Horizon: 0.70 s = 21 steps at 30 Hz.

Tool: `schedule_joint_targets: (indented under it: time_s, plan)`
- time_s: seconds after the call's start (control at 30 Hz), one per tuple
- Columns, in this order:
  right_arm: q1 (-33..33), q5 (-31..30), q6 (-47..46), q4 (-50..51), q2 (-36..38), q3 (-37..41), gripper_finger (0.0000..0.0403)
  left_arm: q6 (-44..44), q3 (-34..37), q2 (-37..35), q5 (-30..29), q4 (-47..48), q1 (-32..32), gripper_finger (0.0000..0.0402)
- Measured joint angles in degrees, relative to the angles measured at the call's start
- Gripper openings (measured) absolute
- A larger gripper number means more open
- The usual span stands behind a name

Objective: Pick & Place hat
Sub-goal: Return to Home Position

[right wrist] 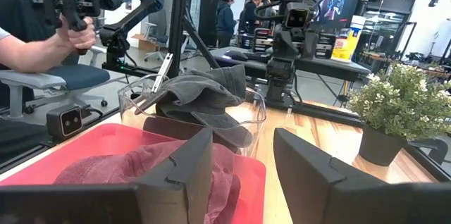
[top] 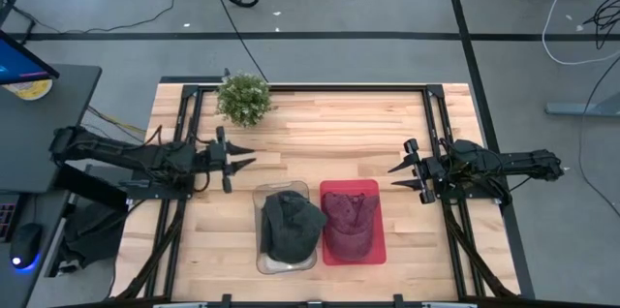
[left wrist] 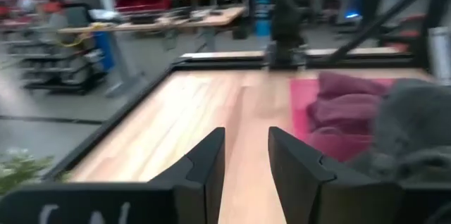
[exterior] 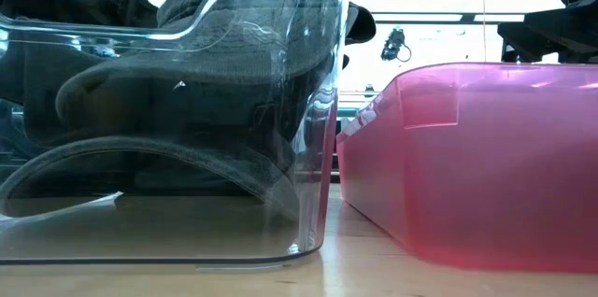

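A dark grey hat (top: 289, 226) lies in a clear plastic bin (top: 262, 258) near the table's front edge; it also shows in the low view (exterior: 187, 101) and the right wrist view (right wrist: 204, 97). A maroon hat (top: 349, 221) lies in a red bin (top: 376, 250) beside it, on the right. My left gripper (top: 247, 163) hovers open at the table's left, behind the clear bin, empty. My right gripper (top: 395, 174) hovers open at the table's right, beside the red bin, empty.
A small potted plant (top: 243, 100) stands at the far left of the table. Bare wood lies between the two grippers and behind the bins. A person sits beyond the table in the right wrist view (right wrist: 35, 48), holding a hand controller.
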<state>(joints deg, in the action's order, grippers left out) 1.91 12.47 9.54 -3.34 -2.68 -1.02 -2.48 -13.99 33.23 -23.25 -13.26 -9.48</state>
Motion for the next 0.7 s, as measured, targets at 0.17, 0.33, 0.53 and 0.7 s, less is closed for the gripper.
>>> schedule_joint_targets:
  time_s: [0.17, 0.33, 0.53, 0.7]
  plan:
    - [0.0, 0.0, 0.0, 0.0, 0.0, 0.0, 0.0157, 0.2, 1.6, -4.8, 10.2, 0.0, 4.1, 0.0115]
    - [0.0, 0.0, 0.0, 0.0, 0.0, 0.0, 0.0157, 0.3, 4.2, -7.2, 12.4, 0.0, 7.8, 0.0115]
    - [0.0, 0.0, 0.0, 0.0, 0.0, 0.0, 0.0157, 0.5, 8.3, -10.8, 12.4, -0.3, 11.4, 0.0115]
    - [0.0, 0.0, 0.0, 0.0, 0.0, 0.0, 0.0157, 0.3, 11.0, -15.8, 12.4, -1.4, 11.6, 0.0115]
